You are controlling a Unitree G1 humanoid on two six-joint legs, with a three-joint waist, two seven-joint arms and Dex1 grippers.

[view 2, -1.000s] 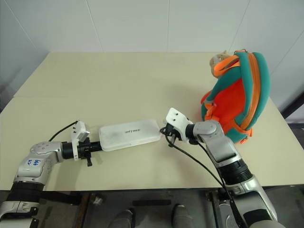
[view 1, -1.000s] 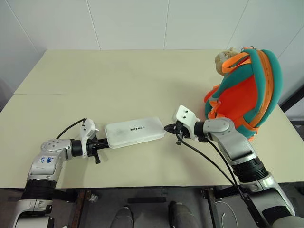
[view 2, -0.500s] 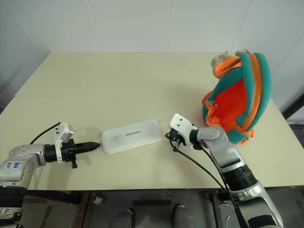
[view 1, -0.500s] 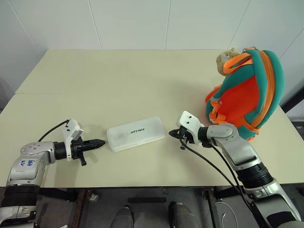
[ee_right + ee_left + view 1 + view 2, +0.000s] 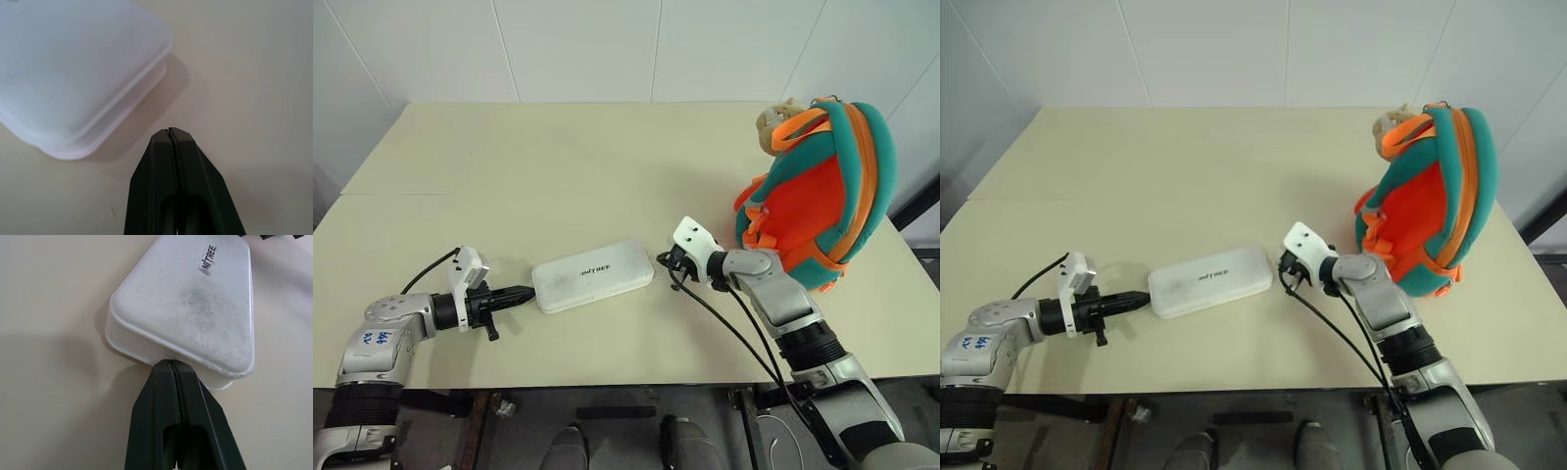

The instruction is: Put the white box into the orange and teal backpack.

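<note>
**Both my grippers closed at the two ends of the white box**

From my left eye, the white box (image 5: 592,274) lies flat on the cream table (image 5: 558,166), its long side running across in front of me, dark lettering facing up. My left gripper (image 5: 527,292) points at the box's left short end with its fingers pressed together, the tip right at that end. My right gripper (image 5: 663,260) sits just beside the box's right end, fingers also together and holding nothing. The orange and teal backpack (image 5: 818,191) stands upright at the table's right side, well apart from the box, with a tan plush charm (image 5: 775,119) near its top.

My right eye gives the same layout: box in the middle, one gripper at each end, backpack off to the right behind my right arm.

In my left wrist view, my two black fingers (image 5: 159,401) are shut tight against each other, and their tip meets the lower rim of the box's short end. The lettering shows on the lid.

In my right wrist view, my fingers (image 5: 161,161) are shut with no gap, and the tip is just off a rounded corner of the box, with bare table between them.
</note>
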